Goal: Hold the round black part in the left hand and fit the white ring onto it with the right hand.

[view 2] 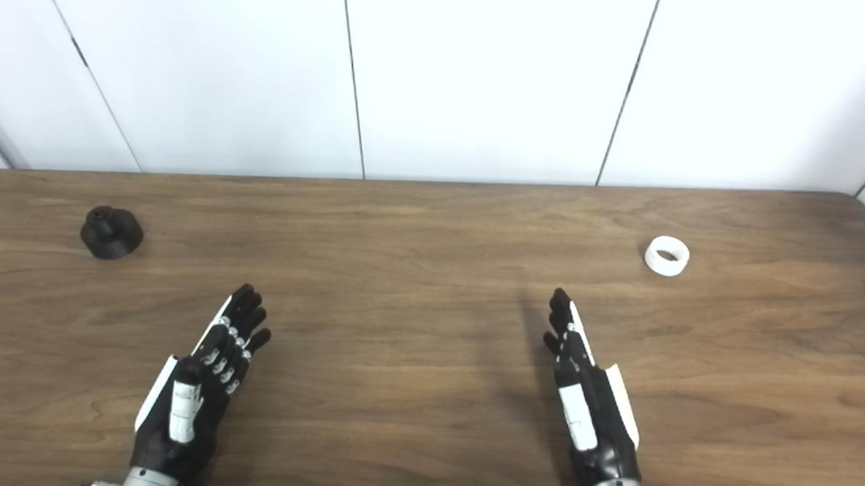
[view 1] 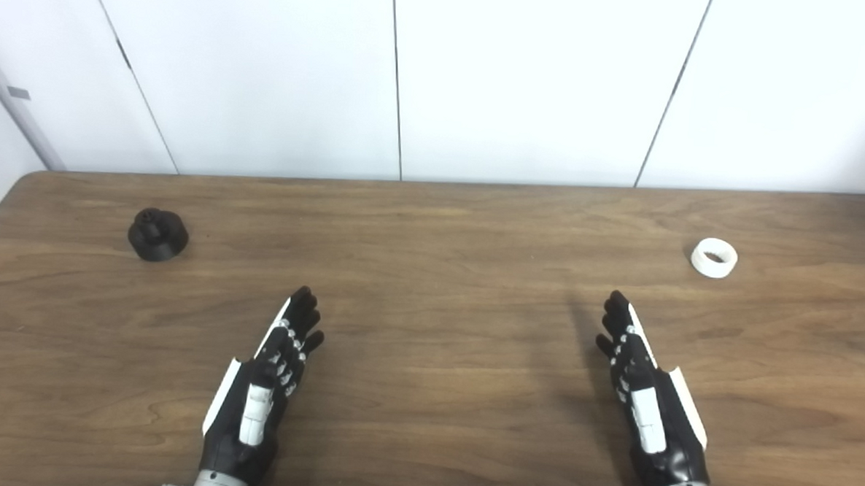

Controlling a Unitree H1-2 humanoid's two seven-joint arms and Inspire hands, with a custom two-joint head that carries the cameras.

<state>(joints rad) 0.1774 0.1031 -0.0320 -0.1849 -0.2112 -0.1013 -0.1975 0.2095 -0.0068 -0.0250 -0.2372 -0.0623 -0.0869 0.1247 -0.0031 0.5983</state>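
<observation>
On the wooden worktop [view 1: 433, 221], the round black part [view 1: 157, 235] sits far to the left and the white ring [view 1: 714, 257] far to the right, well apart. Nearer the front edge, the left hand [view 1: 262, 385] and right hand [view 1: 645, 387] each hold nothing, fingers stretched out, clear of both pieces.

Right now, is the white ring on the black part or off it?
Off. The white ring lies alone at the table's right; the black part sits far left.
</observation>
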